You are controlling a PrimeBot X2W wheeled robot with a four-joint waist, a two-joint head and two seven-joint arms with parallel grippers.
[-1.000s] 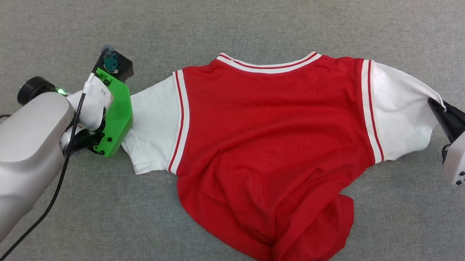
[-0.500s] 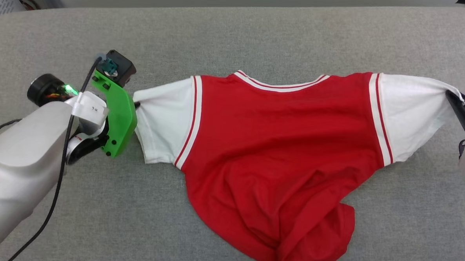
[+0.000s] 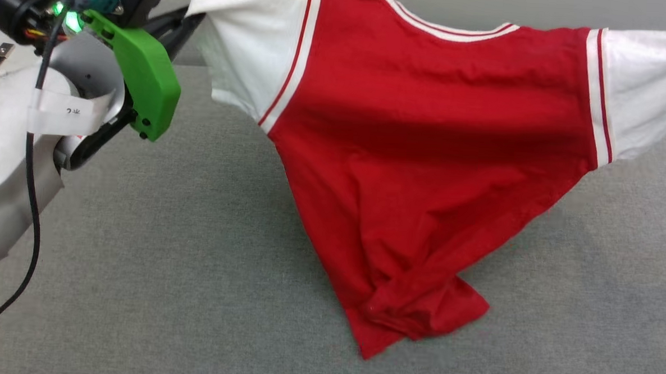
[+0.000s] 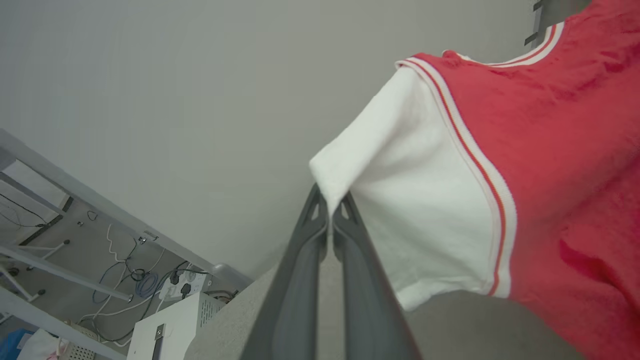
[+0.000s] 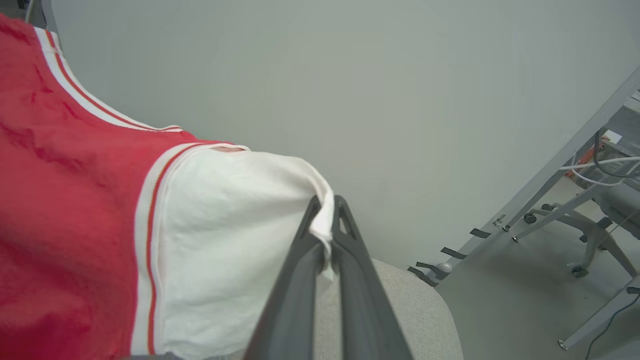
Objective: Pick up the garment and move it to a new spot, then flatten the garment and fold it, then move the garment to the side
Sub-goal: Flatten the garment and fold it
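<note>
nearest, the bunched red hem of the garment [image 3: 425, 129] rests on the grey cloth-covered table [image 3: 138, 268]; the rest hangs lifted above it. a white tape label [image 3: 66, 111] wraps the black cable at the left wrist beside a green bracket [image 3: 146, 77], and its dark marks are too small to read. higher up, the left gripper [image 4: 330, 202] is pinched closed on the corner of 1 white sleeve, with the cloth draping away to its right. the right gripper [image 5: 327, 207] is clamped on the other sleeve's edge, with the cloth spreading to its left. the garment stretches between the 2, a pale wall [image 5: 350, 75] behind.
</note>
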